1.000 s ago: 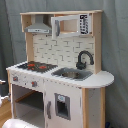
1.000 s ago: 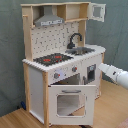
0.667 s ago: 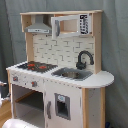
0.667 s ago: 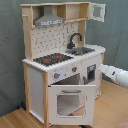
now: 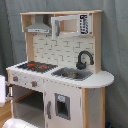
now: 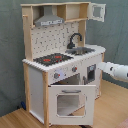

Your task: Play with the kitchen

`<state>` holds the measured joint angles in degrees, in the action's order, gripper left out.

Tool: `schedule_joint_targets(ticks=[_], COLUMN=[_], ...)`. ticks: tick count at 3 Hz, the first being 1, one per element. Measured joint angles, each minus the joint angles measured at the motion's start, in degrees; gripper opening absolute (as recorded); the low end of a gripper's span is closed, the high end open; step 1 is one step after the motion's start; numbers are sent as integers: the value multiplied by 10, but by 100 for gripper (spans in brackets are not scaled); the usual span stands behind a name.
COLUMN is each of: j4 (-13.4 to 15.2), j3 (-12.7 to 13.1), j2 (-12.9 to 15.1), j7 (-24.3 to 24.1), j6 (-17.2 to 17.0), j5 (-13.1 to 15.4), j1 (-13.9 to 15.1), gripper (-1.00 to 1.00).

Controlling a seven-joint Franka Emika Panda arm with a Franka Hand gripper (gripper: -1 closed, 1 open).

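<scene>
Arm (image 6: 114,70) enters from the second exterior view's right; pincer only partly seen in front of the kitchen (image 6: 62,65), can't tell its state. Kitchen sits directly in front of it, oven door (image 6: 71,101) hanging open.

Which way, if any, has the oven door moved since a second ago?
No. In the second exterior view the oven door stands open under the knobs, where it was, unchanged against the kitchen's fixed worktop.

Faucet (image 5: 84,59) behind sink (image 5: 72,74) (hob (image 5: 36,66) perhaps alongside)
</scene>
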<state>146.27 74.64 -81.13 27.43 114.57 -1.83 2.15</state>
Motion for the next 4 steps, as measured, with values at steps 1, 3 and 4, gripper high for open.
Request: schedule_joint_targets(ticks=[1, 3, 4], j4=[10, 12, 13], j3=[-25, -21, -25], j2=[3, 38, 58], j7=[48, 113, 148], j6=[-5, -7, -6], j5=[-30, -131, -172], j1=[8, 35, 56], gripper=[100, 100, 100])
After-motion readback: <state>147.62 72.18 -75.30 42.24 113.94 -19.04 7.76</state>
